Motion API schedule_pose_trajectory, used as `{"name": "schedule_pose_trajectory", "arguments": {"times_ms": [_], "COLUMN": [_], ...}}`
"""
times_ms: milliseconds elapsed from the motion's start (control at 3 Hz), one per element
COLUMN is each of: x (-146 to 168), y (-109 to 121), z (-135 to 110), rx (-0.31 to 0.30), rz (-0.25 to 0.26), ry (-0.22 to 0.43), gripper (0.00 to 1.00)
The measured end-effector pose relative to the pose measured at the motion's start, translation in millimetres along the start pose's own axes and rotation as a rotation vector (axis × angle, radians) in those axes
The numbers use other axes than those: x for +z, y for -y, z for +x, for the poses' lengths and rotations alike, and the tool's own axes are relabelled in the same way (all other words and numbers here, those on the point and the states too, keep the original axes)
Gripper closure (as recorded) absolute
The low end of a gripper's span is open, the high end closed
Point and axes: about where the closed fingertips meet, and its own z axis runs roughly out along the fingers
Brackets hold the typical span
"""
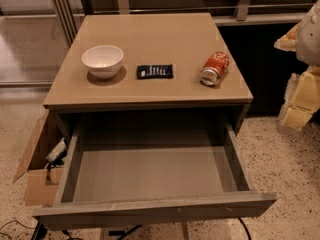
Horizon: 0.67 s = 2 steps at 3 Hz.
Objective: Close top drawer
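Note:
The top drawer [155, 211] of the grey-brown cabinet is pulled far out toward me. Its plain flat front spans the bottom of the view, and its grey inner floor [150, 174] is bare. My gripper [298, 104] shows at the right edge as pale yellowish-white parts. It hangs above the floor to the right of the cabinet, higher than the cabinet's top, and touches neither the drawer nor the cabinet. The lower drawer fronts are hidden under the open drawer.
On the cabinet top [150, 29] stand a white bowl [102, 60], a black packet [155, 71] and a red soda can [215, 68] lying on its side. An open cardboard box [37, 169] sits left of the cabinet. Cables [20, 229] lie on the speckled floor.

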Motion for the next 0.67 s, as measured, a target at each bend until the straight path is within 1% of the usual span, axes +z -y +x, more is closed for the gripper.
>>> {"name": "schedule_pose_trajectory", "arguments": {"times_ms": [333, 667], "x": [0, 4], "y": [0, -15], "z": [0, -6], "rx": [0.000, -0.007], "rz": [0.000, -0.004], "ry": [0.000, 0.063], "gripper": [0.00, 0.00]}}
